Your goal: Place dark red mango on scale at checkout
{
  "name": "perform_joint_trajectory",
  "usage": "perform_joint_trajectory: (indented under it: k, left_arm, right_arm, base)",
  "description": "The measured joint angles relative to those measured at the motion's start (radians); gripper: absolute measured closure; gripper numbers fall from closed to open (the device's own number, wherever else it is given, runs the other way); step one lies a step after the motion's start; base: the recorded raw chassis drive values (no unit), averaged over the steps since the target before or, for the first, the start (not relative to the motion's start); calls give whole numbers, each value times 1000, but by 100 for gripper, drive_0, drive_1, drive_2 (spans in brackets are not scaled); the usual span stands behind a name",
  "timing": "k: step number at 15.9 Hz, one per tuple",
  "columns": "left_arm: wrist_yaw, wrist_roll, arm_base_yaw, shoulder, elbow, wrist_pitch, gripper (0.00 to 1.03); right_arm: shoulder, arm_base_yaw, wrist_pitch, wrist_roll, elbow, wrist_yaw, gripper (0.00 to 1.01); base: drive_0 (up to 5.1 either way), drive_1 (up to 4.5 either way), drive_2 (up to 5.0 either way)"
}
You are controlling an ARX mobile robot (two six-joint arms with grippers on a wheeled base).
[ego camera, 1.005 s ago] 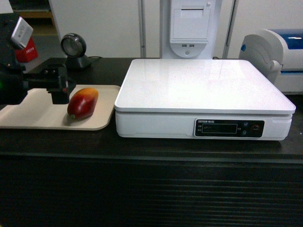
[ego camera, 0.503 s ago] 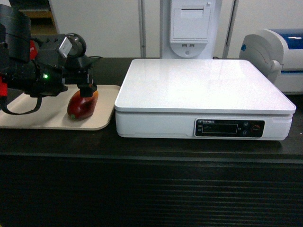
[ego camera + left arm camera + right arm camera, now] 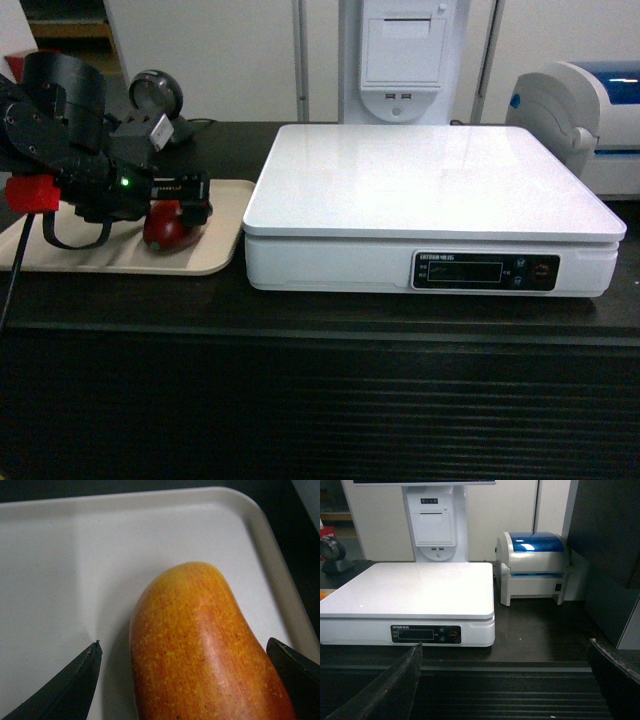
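The dark red mango [image 3: 163,233] lies on a beige tray [image 3: 216,255] on the black checkout [image 3: 320,400], left of the scale [image 3: 430,180]. My left gripper [image 3: 188,207] is down over the mango's far end. In the left wrist view the mango [image 3: 200,645] fills the space between the two black fingers [image 3: 70,690], and the left gripper [image 3: 183,642] is open around it, with a gap on the left side. My right gripper [image 3: 505,645] is open and empty in front of the counter's ribbed panel [image 3: 505,695], facing the scale [image 3: 415,587]. It is out of the head view.
A barcode scanner [image 3: 155,97] stands behind the tray. A white receipt terminal [image 3: 403,55] rises behind the scale. A white and blue printer [image 3: 590,110] sits at the right of the scale, with dark counter [image 3: 535,630] between them.
My left arm has swung right from beside the mango and come down over it, so its open fingers now straddle the fruit. The mango and scale have not moved.
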Motion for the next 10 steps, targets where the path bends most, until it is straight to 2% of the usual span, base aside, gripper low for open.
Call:
perform_joint_trajectory:
  k: [2,3,5,6,8,10]
  left_arm:
    - [0,17,0,16,9,-5,5]
    - [1,24,0,18,9,0,11]
    - [9,32,4,18,8,15,32]
    - [10,32,7,18,6,24,38]
    - [8,34,12,2,-32,63,40]
    - [13,37,14,-80,-151,143,41]
  right_arm:
    - [0,0,0,0,0,0,3]
    - [0,0,0,0,0,0,3]
    - [0,0,0,0,0,0,3]
    - [0,0,0,0,0,0,3]
    - [0,0,0,0,0,0,3]
    - [0,0,0,0,0,0,3]
  base:
    - [0,0,0]
    - [0,0,0]
    - [0,0,0]
    - [0,0,0]
    - [0,0,0]
    - [0,0,0]
